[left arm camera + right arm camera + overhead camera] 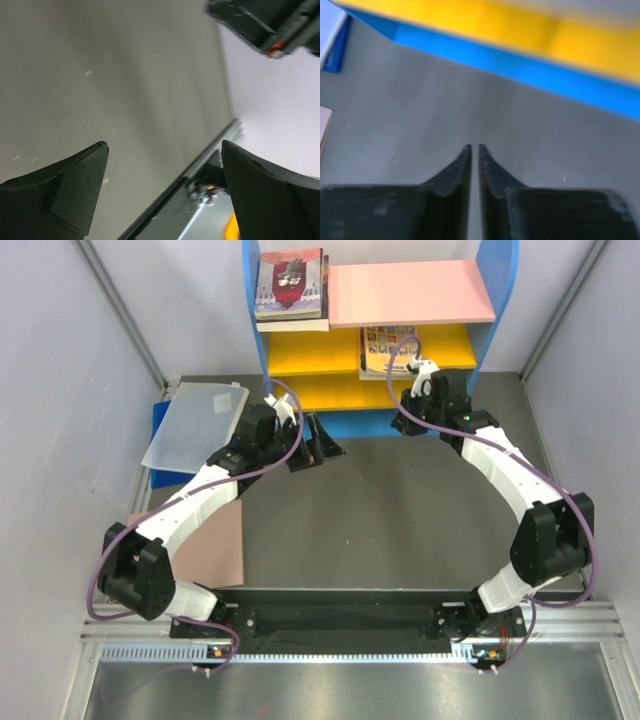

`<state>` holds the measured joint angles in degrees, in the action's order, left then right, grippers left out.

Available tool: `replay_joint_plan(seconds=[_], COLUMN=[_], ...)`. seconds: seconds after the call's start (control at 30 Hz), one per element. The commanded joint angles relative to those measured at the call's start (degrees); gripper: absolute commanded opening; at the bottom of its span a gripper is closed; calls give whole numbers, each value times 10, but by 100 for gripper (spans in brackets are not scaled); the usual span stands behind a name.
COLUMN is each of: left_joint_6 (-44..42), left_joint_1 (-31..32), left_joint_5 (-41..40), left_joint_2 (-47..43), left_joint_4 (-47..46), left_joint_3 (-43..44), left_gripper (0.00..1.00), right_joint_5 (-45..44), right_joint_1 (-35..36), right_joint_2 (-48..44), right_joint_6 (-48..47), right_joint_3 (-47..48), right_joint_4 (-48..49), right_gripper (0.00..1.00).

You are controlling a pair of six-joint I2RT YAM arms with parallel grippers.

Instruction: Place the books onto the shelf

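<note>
Left claw (318, 448) gapes empty; right claw (474, 148), nearly closed on nothing, is nearer the yellow picture-grid paperback (383, 348), at its 12 o'clock on the blue-framed shelf (502, 300).

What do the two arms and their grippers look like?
The left arm and right arm have white rounded links joined by chunky black joints. A thin purple cable runs along each in loose loops. The left gripper and right gripper carry matte black, wedge-shaped fingers tapering to blunt tips. No markings are readable.
</note>
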<state>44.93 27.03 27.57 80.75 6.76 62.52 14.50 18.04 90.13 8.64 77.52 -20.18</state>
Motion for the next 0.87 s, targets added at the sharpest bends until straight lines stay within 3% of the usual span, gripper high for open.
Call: replay_joint_plan(seconds=[0.0, 0.23, 0.53, 0.63, 0.83], left_joint_6=[-105, -130, -141, -146, -143], left_joint_1=[-5, -20, -43, -45, -50], left_joint_5=[-59, -91, -68, -63, -31], left_joint_2=[-31, -32, -24, -17, -38], left_joint_4=[76, 118, 134, 140, 98], left_joint_3=[-15, -44, -71, -79, -115], left_gripper=[99, 99, 99, 99, 99], right_joint_5=[-36, -62, -82, -83, -87], right_joint_1=[9, 9, 6, 2, -15], right_joint_2=[-49, -63, -105, -131, -181], right_joint_6=[-2, 13, 29, 35, 43], right_joint_3=[-64, -171, -271, -302, -345], right_joint_4=[29, 55, 77, 81, 96], right_gripper=[21, 58, 92, 99, 100])
